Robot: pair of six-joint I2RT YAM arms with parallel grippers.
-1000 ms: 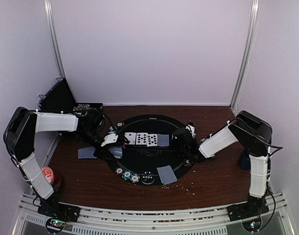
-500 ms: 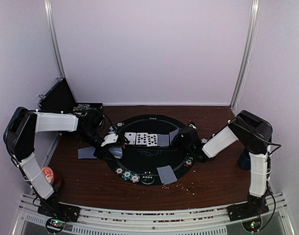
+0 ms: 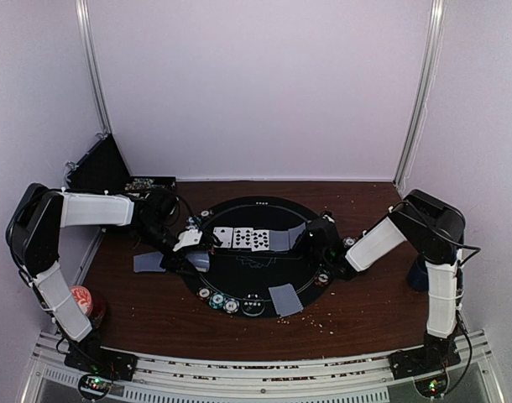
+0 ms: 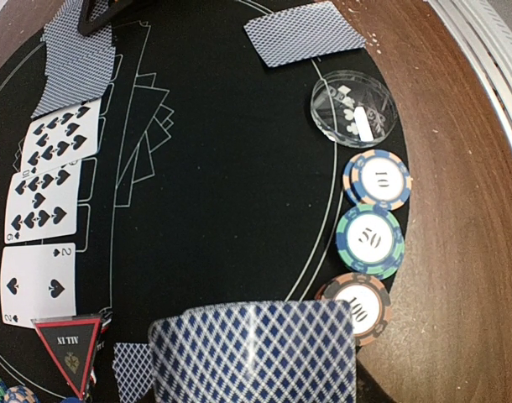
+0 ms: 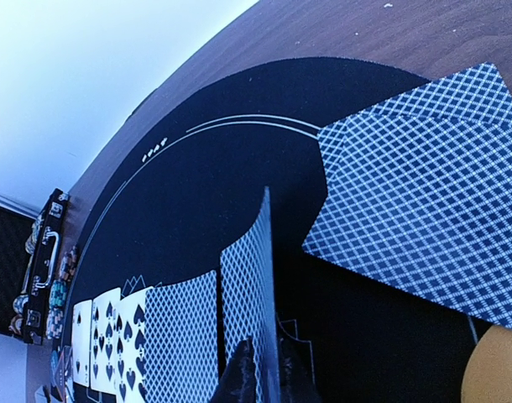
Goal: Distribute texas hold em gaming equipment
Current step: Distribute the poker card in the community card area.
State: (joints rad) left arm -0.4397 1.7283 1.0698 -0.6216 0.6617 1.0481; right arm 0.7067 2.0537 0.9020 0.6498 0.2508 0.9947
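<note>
Right fingers [image 5: 243, 378]: I find them pinched almost shut on one grey-blue-backed playing card [image 5: 249, 285]. It stands on edge above the round black felt mat [image 3: 239, 273], just beside a face-down card [image 3: 279, 241] that ends the dealt row.

Left fingers [image 3: 195, 250]: closed on a second blue-backed card [image 4: 252, 353] over the mat's left edge. I cannot tell whether more are stacked with it.

Three face-up spade cards [image 4: 50, 210] lie in that row. Three striped poker chips [image 4: 370, 239] sit along the mat's rim. A red triangular marker [image 4: 69, 344] lies beside the two of spades. The mat rests on the brown wooden counter [image 3: 155, 311].
</note>
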